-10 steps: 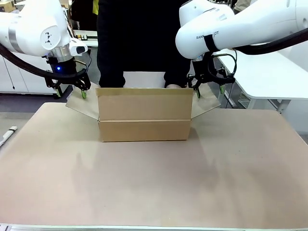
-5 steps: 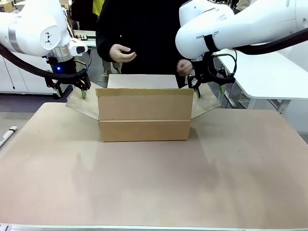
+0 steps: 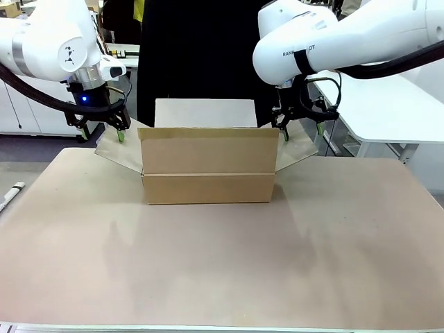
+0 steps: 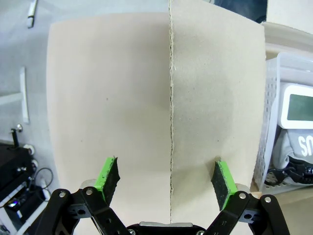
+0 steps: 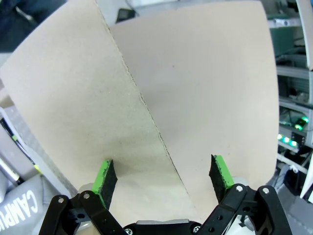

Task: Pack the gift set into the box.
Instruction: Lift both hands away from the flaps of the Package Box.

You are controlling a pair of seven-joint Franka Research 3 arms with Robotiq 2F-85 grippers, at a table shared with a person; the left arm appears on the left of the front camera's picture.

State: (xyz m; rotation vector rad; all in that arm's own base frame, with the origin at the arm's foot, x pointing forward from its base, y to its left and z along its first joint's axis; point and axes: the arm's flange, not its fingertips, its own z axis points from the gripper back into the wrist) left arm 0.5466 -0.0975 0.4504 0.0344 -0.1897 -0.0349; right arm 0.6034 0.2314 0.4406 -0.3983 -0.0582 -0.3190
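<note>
Open box [image 3: 208, 166] on desk [image 3: 222, 263].
Spread apart over its side flaps [image 3: 118, 156]: left hand [image 3: 103, 133], right hand [image 3: 303, 132].

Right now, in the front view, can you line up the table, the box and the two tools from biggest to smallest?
1. table
2. box
3. left tool and right tool: they look about alike, so I won't rank them.

Tan table [image 3: 208, 263] — person in black [image 3: 201, 48] behind; white crate [image 4: 273, 127].
</note>
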